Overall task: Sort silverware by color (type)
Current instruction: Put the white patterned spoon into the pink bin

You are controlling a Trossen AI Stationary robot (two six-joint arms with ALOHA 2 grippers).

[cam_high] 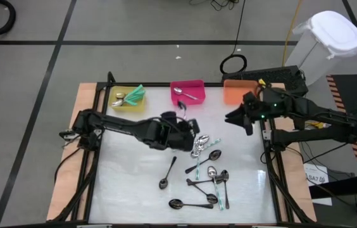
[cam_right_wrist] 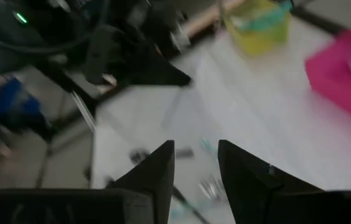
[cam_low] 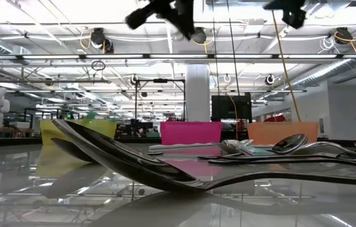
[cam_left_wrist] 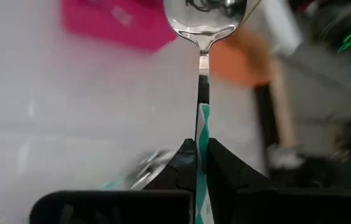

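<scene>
Teal-and-white striped, the handle of a spoon (cam_left_wrist: 201,93) sat pinched between the left gripper's (cam_left_wrist: 201,155) closed fingers, lifted above mid-table, its lower end cut off from sight. More spoons (cam_high: 207,180) lay scattered below. The right gripper (cam_right_wrist: 195,155), fingers parted and empty, hovered near the orange bin (cam_high: 235,92).

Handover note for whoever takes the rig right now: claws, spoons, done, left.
Left claw: shut on a teal-handled spoon, held above the table's middle.
Right claw: open, empty, hovering near the orange bin.
Done: teal spoons in the yellow bin, one silver spoon in the pink bin.
Left: the held spoon, plus the pile of spoons on the table.
</scene>
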